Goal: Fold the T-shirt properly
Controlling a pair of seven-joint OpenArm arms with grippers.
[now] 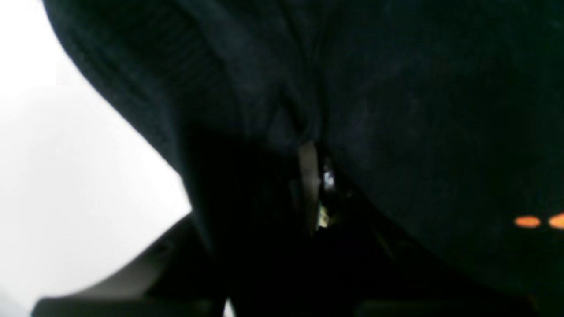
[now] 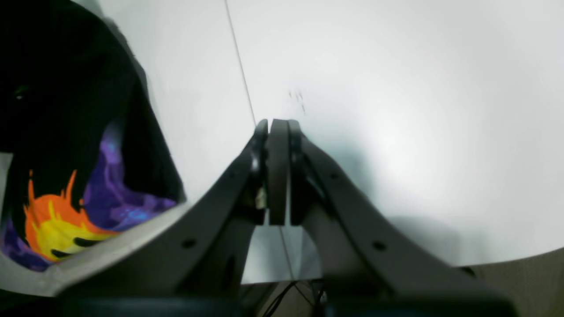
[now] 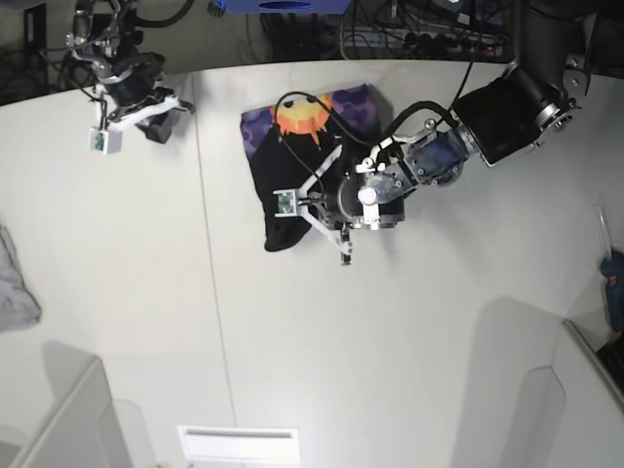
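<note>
The T-shirt [image 3: 292, 180] lies partly folded at the back middle of the white table [image 3: 409, 322], black cloth below and its orange sun print on purple [image 3: 304, 117] at the far end. My left gripper [image 3: 317, 207] holds the shirt's near right edge up above the table. In the left wrist view black cloth [image 1: 396, 110] fills the frame and bunches into a fold at the left gripper [image 1: 308, 149], which is shut on it. My right gripper [image 2: 277, 127] is shut on nothing above bare table, at the far left [image 3: 156, 125]. The T-shirt [image 2: 66, 132] shows at the left of that view.
A small grey cloth [image 3: 15, 283] lies at the table's left edge. A seam [image 3: 210, 273] runs front to back across the table. White bins stand at the front left [image 3: 58, 419] and front right [image 3: 575, 390]. Cables and gear line the back edge [image 3: 409, 34].
</note>
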